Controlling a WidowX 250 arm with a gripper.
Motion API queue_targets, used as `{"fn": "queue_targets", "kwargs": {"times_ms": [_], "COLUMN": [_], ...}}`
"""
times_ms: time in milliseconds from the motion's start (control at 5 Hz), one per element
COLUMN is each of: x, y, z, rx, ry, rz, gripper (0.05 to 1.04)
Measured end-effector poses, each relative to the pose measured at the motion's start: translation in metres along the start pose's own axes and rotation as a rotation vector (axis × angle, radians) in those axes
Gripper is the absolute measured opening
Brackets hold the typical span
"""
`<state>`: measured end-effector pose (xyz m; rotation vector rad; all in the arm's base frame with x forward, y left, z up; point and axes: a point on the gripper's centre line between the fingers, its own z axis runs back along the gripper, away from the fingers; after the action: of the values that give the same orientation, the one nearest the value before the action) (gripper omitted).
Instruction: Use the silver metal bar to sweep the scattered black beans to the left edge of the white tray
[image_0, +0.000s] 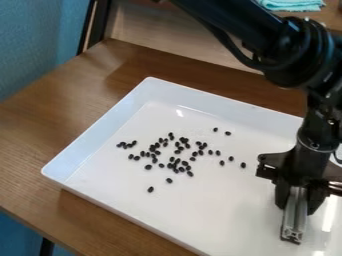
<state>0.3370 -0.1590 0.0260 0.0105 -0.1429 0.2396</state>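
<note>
At the right of the tray, my gripper (300, 198) points down, shut on a silver grooved metal bar (294, 219). The bar's lower end is low over the tray floor; whether it touches is unclear. Many small black beans (177, 162) lie scattered across the middle of the white tray (100, 127), to the left of the gripper. They are densest near the centre, with a few strays, such as a bean (150, 189) nearer the front and another bean (242, 165) closest to the gripper.
The tray's raised walls surround the beans. It stands on a brown wooden table (63, 107), whose edge runs along the lower left. A turquoise cloth (292, 4) lies at the top right, behind the arm. A dark upright post (98, 24) stands at the upper left.
</note>
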Motion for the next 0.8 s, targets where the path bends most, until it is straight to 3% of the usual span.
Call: {"fn": "queue_targets", "kwargs": {"times_ms": [600, 800], "x": [0.019, 0.018], "y": [0.089, 0.115], "z": [0.0, -0.002], "rx": [0.029, 0.027], "ry": [0.073, 0.055], "rz": [0.046, 0.027], "gripper": [0.402, 0.402]}}
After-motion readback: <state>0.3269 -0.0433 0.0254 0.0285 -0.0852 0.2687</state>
